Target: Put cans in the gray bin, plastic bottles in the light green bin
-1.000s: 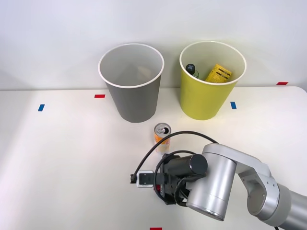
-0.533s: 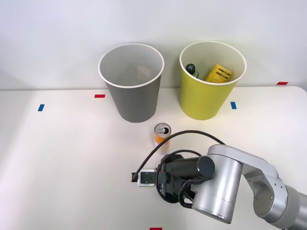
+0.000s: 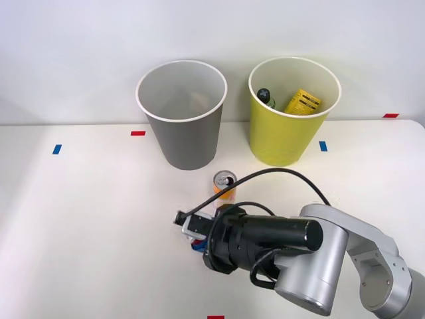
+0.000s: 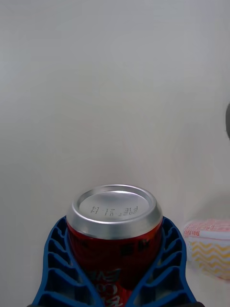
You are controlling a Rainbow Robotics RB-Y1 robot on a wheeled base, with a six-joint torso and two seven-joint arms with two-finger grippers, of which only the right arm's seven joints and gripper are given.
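Gripping the red can (image 4: pixel 114 240) between its blue ribbed fingers (image 4: pixel 58 268), the right pincer (image 3: pixel 198 238) has tilted further to point down at a slant above the bench's (image 3: pixel 80 219) near middle, so the can looks lifted and ready for carrying. Just beyond stands the orange-and-white can (image 3: pixel 224 185); the gray bin (image 3: pixel 181 116) waits behind it, and the light green bin (image 3: pixel 292 113) at the far right already holds the clear bottle (image 3: pixel 266 97) and yellow container (image 3: pixel 303 102).
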